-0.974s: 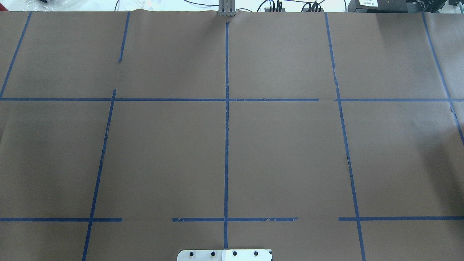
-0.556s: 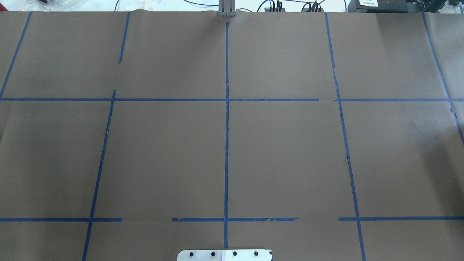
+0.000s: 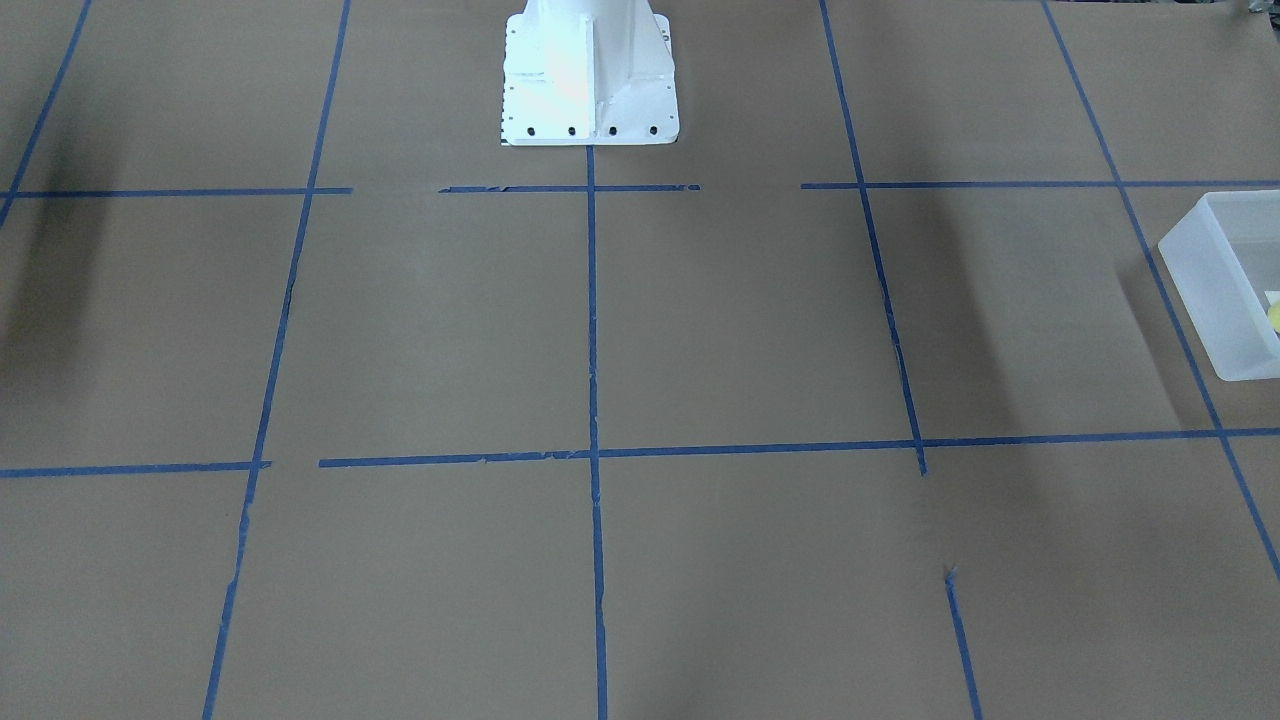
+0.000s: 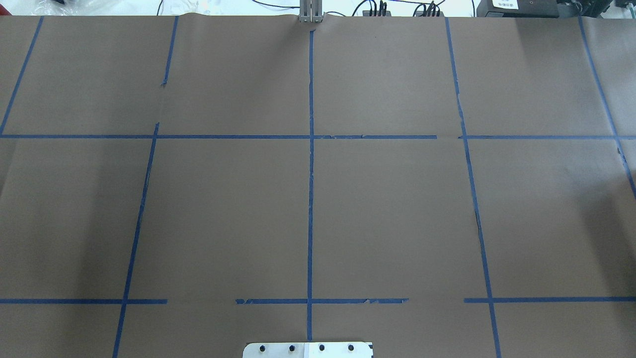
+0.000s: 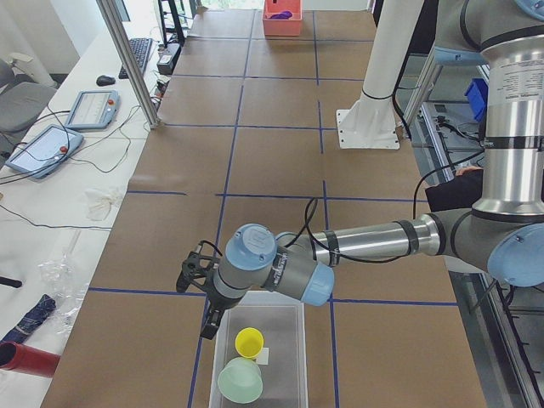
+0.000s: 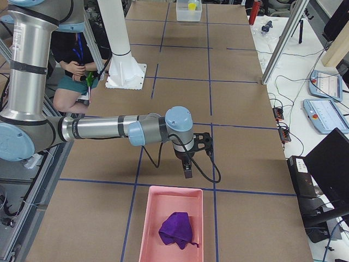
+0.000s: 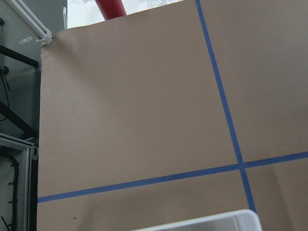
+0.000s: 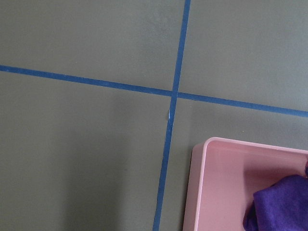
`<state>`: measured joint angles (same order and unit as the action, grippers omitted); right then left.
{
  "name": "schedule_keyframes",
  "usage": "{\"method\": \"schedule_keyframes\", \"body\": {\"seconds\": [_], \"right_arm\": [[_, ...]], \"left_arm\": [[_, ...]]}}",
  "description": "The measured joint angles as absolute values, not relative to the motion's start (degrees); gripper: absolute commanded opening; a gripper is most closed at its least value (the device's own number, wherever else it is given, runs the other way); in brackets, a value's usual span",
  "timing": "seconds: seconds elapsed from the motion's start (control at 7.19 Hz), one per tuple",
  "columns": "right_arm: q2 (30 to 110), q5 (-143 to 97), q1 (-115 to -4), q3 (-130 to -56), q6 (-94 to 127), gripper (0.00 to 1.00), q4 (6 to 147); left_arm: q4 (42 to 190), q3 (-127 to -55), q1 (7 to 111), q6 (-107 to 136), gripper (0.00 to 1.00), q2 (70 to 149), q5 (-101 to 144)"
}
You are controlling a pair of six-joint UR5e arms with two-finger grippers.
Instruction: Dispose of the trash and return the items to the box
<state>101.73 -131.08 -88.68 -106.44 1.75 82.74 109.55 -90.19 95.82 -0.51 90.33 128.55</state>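
Overhead exterior shows a long table (image 4: 397,199) covered in brown paper and ruled into large squares by blue tape lines (image 4: 311,199); some of the tape is torn or gapped. The paper, the tape and a white metal base plate (image 4: 308,349) at the near edge appear in that view.

Seen from the table's ends, a white desk (image 5: 51,212) runs along the operators' side, carrying grey tablet-like pendants (image 5: 92,108), loose cables and a red cylinder (image 5: 30,359). A person (image 6: 76,71) sits behind the robot's white pedestal (image 6: 122,49).

The silver left arm (image 5: 382,242) reaches out high across the table. Its left gripper (image 5: 210,325) points downward at the rim of a translucent frosted-white rectangular plastic bin (image 5: 285,348), which stands on the paper at the robot's left end of the table. Its fingers are spread wide, and it holds nothing. Inside the bin are a small yellow plastic tapered cup (image 5: 249,342) and a pale green plastic cup (image 5: 240,380).

The right arm (image 6: 103,128) stretches over the opposite end. The right gripper (image 6: 187,170) hangs above the paper near a pink rectangular plastic tray (image 6: 155,218); it is likewise wide open. A crumpled purple cloth (image 6: 177,230) lies in the tray.
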Motion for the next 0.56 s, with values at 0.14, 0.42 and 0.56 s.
{"method": "schedule_keyframes", "body": {"seconds": [0.14,0.42,0.56], "right_arm": [[101.97,-131.11,-88.68,-106.13,1.74,1.0,82.75],[102.38,-132.21,-88.68,-105.78,1.74,1.0,82.84],[102.88,-134.23,-88.68,-105.43,1.77,1.0,82.83]], "left_arm": [[101.04,-92.44,93.58,-0.32,1.0,92.58,128.62],[91.27,-93.46,88.3,-0.26,1.0,93.07,128.93],[89.97,-93.91,87.42,-0.29,1.0,91.88,129.2]]}}
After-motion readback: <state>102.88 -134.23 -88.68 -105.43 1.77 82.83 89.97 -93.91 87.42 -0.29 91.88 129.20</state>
